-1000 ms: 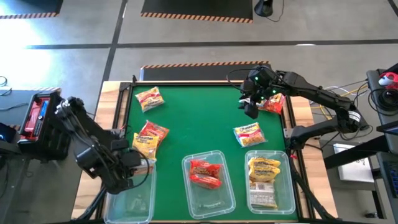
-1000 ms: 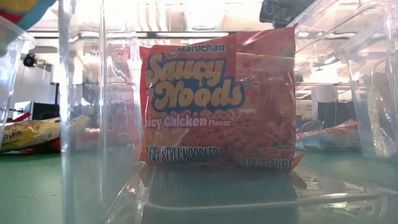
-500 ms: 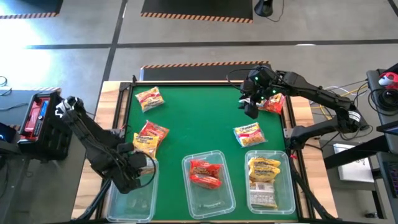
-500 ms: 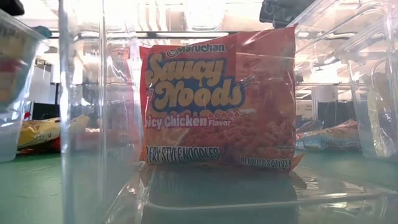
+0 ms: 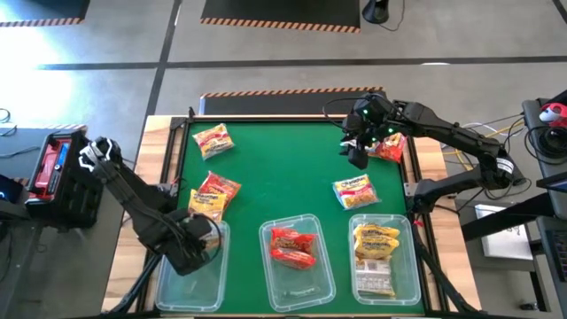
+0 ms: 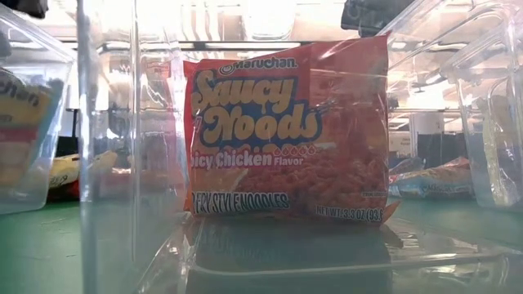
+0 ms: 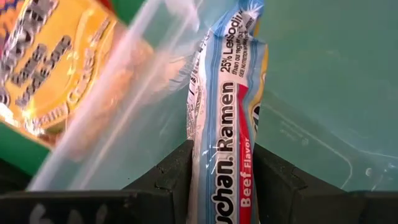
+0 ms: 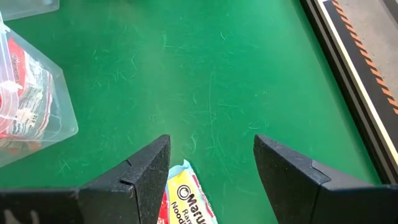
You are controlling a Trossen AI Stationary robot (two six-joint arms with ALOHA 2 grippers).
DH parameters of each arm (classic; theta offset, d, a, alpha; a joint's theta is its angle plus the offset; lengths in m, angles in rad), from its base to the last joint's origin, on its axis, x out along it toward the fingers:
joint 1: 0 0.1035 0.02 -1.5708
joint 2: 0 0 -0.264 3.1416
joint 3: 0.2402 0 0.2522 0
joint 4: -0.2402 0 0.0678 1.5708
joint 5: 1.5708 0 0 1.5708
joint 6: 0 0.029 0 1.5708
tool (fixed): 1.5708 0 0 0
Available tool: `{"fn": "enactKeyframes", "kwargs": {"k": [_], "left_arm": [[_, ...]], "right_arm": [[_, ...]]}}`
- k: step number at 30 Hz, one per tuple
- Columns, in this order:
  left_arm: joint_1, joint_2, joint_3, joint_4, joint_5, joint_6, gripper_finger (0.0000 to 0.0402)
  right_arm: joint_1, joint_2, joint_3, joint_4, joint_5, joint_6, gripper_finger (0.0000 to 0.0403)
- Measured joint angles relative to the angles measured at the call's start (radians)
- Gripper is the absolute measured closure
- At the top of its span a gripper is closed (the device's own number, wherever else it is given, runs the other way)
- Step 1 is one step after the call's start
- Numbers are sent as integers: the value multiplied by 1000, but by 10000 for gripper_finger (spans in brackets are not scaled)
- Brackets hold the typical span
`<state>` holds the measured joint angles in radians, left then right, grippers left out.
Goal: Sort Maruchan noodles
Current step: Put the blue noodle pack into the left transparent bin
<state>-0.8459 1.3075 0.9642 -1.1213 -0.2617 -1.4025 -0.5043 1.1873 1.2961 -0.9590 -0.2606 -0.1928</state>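
Left claw (image 7: pixel 217 180) grips "Ramen Beef Flavor" packet (image 7: pixel 222 118); right claw (image 8: pixel 211 174) gapes.

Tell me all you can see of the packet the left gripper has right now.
The beef ramen packet is a thin, crinkly plastic pack seen edge-on, with a white and light-blue face, a red band and yellow at its back edge; its print reads "Ramen", "Beef Flavor" and "25% Less Sodium". It stands on edge, pinched between the fingers of the left gripper, inside the clear left bin. Whether it touches the bin floor is not visible.
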Motion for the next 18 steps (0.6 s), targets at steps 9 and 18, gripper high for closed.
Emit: {"fn": "enactKeyframes", "kwargs": {"k": [9,18], "left_arm": [[0,0,-43,30,19,-126,238],[0,0,40,-144,18,-124,208]], "right_arm": [[0,0,0,0,0,0,183],[0,0,0,0,0,0,183]]}}
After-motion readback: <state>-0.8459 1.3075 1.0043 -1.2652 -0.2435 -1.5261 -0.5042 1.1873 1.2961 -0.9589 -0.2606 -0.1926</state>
